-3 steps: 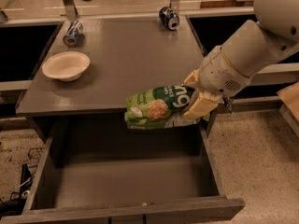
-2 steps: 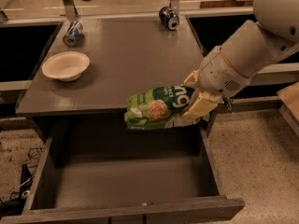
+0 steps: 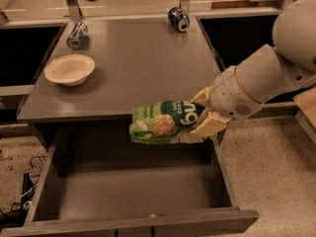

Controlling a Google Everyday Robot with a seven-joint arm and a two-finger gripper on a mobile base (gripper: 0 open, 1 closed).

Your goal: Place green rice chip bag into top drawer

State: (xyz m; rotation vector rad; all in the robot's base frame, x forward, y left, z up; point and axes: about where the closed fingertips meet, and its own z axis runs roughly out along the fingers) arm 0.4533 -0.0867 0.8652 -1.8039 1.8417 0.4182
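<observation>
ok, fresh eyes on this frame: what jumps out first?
The bright green rice chip bag, clamped at its right end by the gripper, hangs at the grey table's front edge above the open top drawer. Next comes the big white arm reaching in from the right. On the tabletop sit a white bowl at the left and a blue soda can lying behind it, with another at the back.

Glossy, crinkled film on the green rice chip bag (image 3: 163,122), gripper (image 3: 204,111) above the top drawer (image 3: 133,191) at its right side clamped it with smooth matt cream fingers (image 3: 210,126), arm shell (image 3: 256,80) looked smooth white plastic, drawer and table (image 3: 138,63) showed matt grey wood-grain, soda cans (image 3: 77,35) gleamed metallic, bowl (image 3: 69,69) looked matt.
</observation>
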